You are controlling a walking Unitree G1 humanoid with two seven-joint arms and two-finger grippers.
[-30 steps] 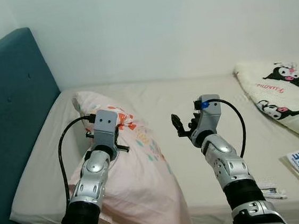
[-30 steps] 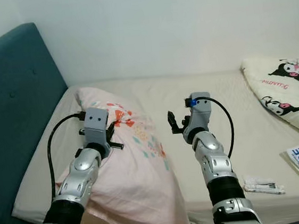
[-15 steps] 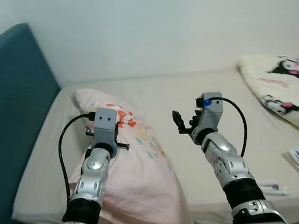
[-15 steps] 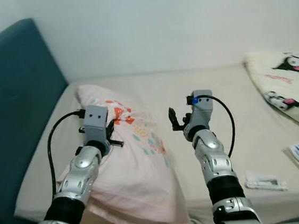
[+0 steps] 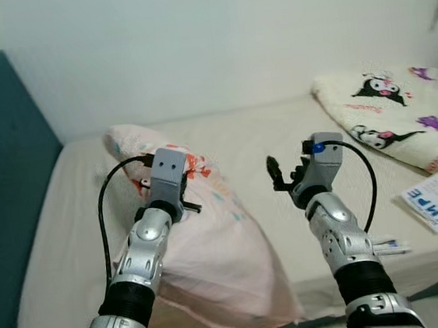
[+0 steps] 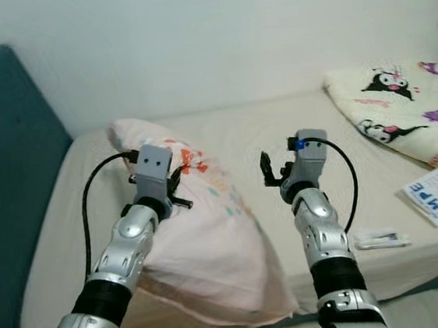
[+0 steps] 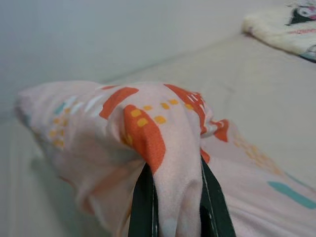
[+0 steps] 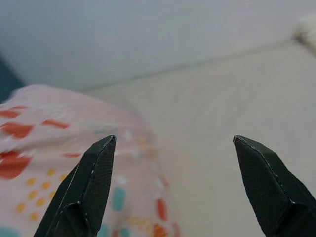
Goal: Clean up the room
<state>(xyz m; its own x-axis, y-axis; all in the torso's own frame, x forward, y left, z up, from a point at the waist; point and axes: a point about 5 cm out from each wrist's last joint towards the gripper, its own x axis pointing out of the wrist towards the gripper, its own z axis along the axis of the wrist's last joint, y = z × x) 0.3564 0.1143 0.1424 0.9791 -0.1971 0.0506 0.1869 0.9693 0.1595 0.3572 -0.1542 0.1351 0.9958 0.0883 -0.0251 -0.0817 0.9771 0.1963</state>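
The left pincer (image 7: 173, 207) pinches a fold of the pink pillow (image 5: 212, 243); the right pincer (image 8: 173, 187) hovers spread wide, holding nothing.

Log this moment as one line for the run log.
left claw: shut on pillow | right claw: open, empty, above mattress | blanket, booklet: on mattress, untouched

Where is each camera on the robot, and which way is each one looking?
Left and right eye views: on the head, looking forward and down at the beige bed; both silver arms show.
Left wrist view: looks along the left gripper, pinching the pink patterned pillow.
Right wrist view: looks along the open right gripper over the bed.
Shared: pillow and bed appear in all four.
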